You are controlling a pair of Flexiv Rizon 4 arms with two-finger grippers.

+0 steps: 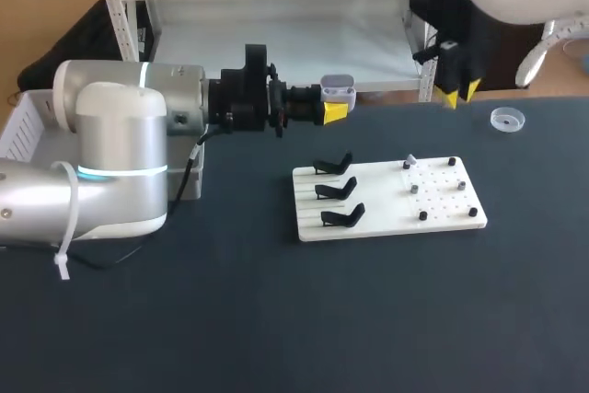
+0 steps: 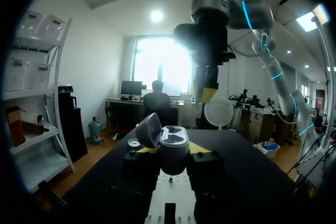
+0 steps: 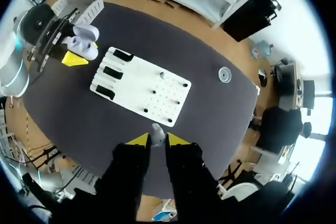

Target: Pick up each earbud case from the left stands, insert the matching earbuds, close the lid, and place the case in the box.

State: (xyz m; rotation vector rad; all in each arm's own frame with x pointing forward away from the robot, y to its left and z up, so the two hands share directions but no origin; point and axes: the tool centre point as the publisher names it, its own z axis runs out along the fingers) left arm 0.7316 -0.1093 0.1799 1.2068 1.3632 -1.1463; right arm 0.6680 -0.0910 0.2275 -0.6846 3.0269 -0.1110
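Note:
My left gripper reaches in level from the left and is shut on a grey-white earbud case held in the air behind the board. In the left wrist view the case sits between the yellow tips with its lid open and tilted back. My right gripper hangs high to the right of the case, fingers pointing down. In the right wrist view it is shut on a small white earbud, high above the table. The three black stands on the white board are bare.
The board's right half carries several small pegs, one with a white earbud. A clear round dish lies at the far right. A white basket stands at the far left behind my left arm.

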